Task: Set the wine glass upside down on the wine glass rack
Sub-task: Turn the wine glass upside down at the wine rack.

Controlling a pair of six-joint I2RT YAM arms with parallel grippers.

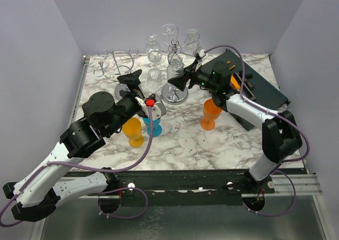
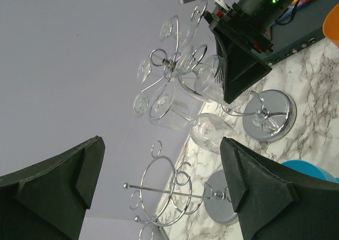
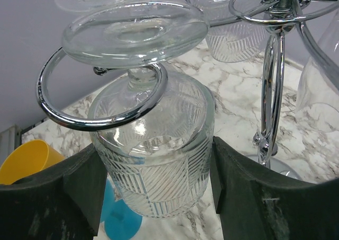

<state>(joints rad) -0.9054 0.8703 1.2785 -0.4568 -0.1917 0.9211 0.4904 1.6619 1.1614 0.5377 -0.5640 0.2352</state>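
Observation:
The wine glass [image 3: 153, 160] is clear with a ribbed bowl and hangs upside down. My right gripper [image 3: 159, 187] is shut on its bowl, one pad against each side. Its stem passes through a chrome ring [image 3: 100, 118] of the wine glass rack [image 1: 175, 95], and its foot [image 3: 132, 30] lies just over that ring. From above, the glass [image 1: 175, 70] shows at the rack's near side with the right gripper [image 1: 180, 81] on it. My left gripper [image 1: 132, 81] is open and holds nothing, its fingers spread in front of a second, bare rack [image 2: 161, 189].
Other clear glasses hang on the rack's arms [image 1: 169, 36]. An orange cup [image 1: 211, 113], a yellow cup [image 1: 132, 130] and a blue cup [image 1: 152, 124] stand on the marble table near the arms. A dark box [image 1: 254, 81] lies at the back right. The bare rack [image 1: 117, 62] stands at the back left.

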